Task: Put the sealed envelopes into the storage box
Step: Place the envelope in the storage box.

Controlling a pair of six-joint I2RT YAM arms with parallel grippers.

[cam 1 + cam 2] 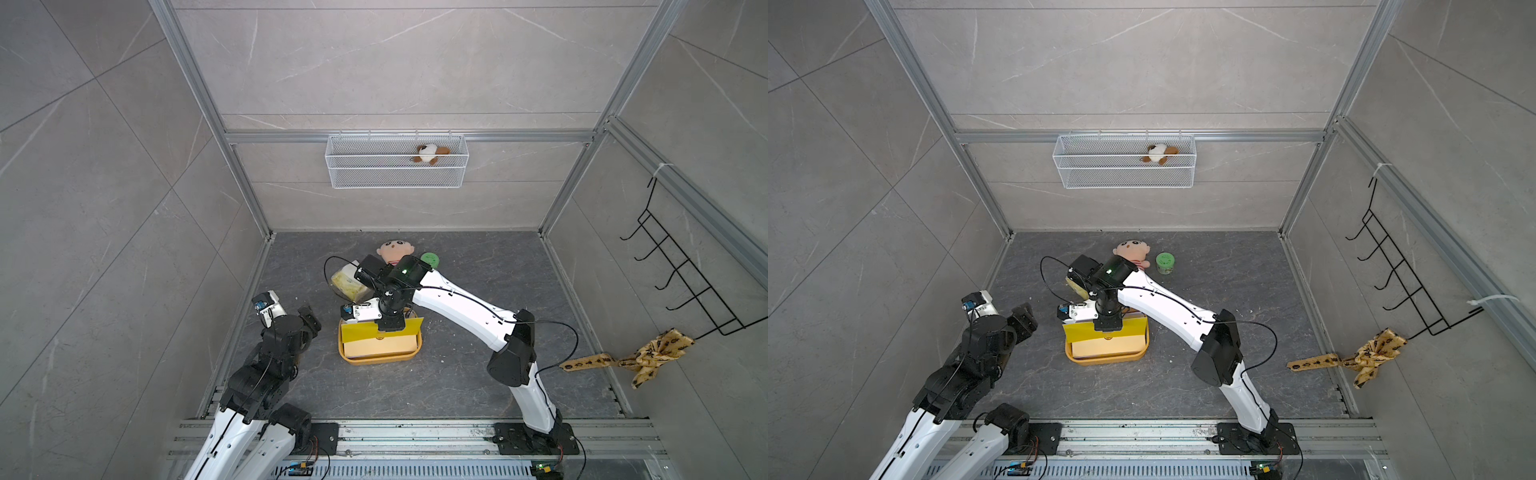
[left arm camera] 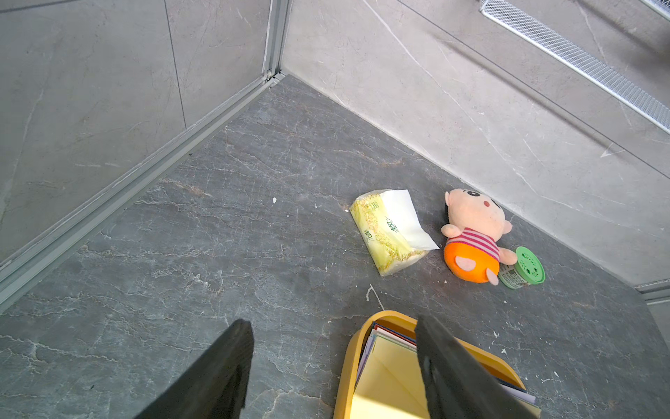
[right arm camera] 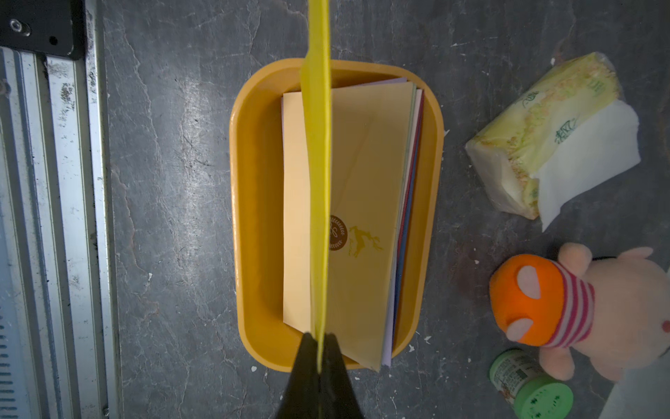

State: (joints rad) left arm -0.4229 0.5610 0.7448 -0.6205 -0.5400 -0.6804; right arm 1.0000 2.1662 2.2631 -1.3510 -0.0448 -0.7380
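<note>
The storage box is a mustard-yellow tray on the dark floor. It holds a stack of sealed envelopes with a cream one on top showing a brown round seal. My right gripper is shut on a yellow envelope, held on edge just above the box, across the stack. My left gripper hangs open and empty to the left of the box, one finger overlapping the box's rim in its wrist view.
Behind the box lie a yellow tissue pack, a plush doll and a green jar. A white wire basket hangs on the back wall. A black hook rack with a patterned cloth is on the right wall.
</note>
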